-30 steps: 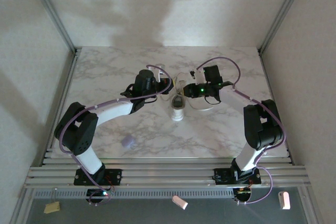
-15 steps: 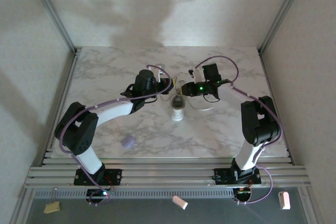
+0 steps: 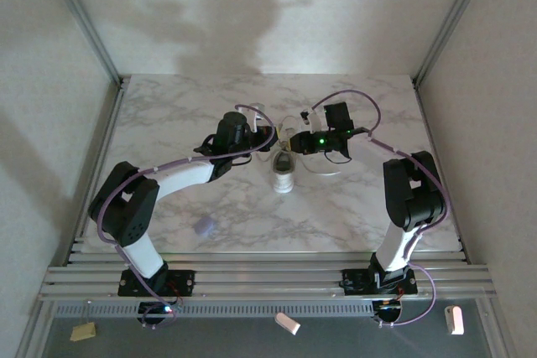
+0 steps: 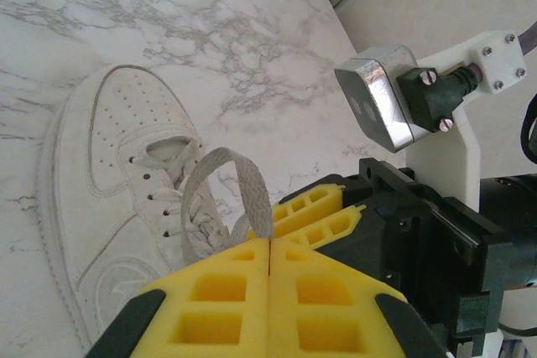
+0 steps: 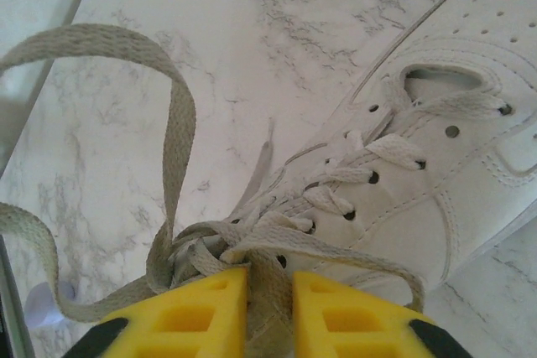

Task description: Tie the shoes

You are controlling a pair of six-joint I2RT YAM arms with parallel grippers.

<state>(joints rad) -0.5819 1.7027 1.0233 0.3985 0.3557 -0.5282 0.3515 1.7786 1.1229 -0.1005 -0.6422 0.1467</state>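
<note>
The white sneaker lies in the middle of the marble table, toe toward the back wall. Both grippers meet over its laces. My left gripper is shut on a loop of white lace that arches up from the shoe; in the top view that gripper sits left of the shoe's toe. My right gripper is shut on a bunch of lace at the knotted top of the shoe, with another lace loop curving off to the left. Its yellow fingers sit beside the left gripper's.
A small lavender blob lies on the table near the left front. Metal frame posts and white walls close in the table on three sides. Small white pieces and a yellowish tag lie below the front rail.
The right gripper has shifted a little left toward the shoe's top and its fingers have drawn in on the lace. The left arm and the shoe have stayed put.
</note>
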